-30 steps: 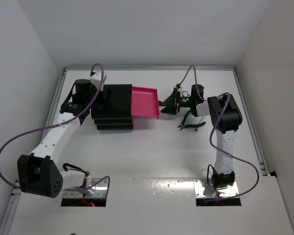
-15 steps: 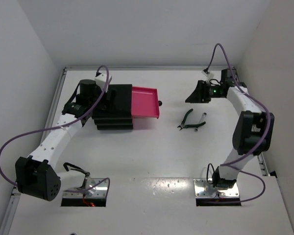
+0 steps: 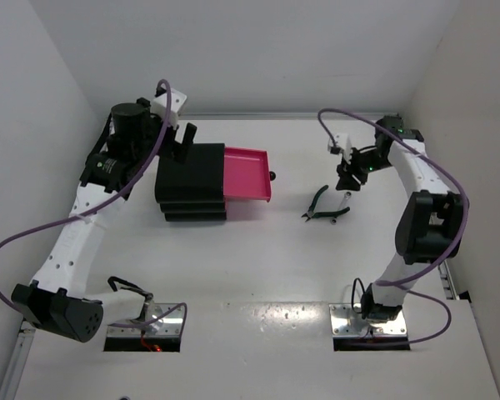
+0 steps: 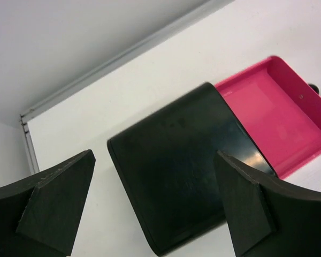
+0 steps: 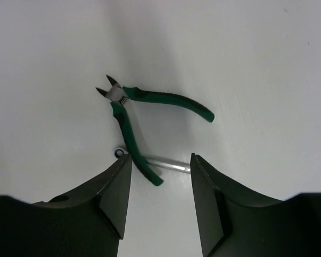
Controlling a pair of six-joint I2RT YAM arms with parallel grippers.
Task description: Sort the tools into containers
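The dark green-handled pliers [image 3: 320,205] lie on the table right of the chest, with one handle over the thin silver wrench [image 5: 168,164]. My right gripper [image 3: 347,180] is open and empty just above them. In the right wrist view its jaws [image 5: 161,158] straddle the wrench and the end of one handle of the pliers [image 5: 129,111]. The black drawer chest [image 3: 190,177] has its top pink tray [image 3: 247,173] pulled out to the right, and the tray is empty. My left gripper [image 3: 184,142] is open above the chest's back edge [image 4: 182,160]. The yellow-handled pliers are out of view.
The tray's round black knob [image 3: 272,176] points toward the pliers. The tray [image 4: 273,115] also shows in the left wrist view. White walls close in the table at the back and both sides, with a raised rim [image 3: 250,117] at the back.
My right gripper left the tray knob, swung to the back right, then came back over the pliers and wrench. My left gripper lifted off the chest and moved back.
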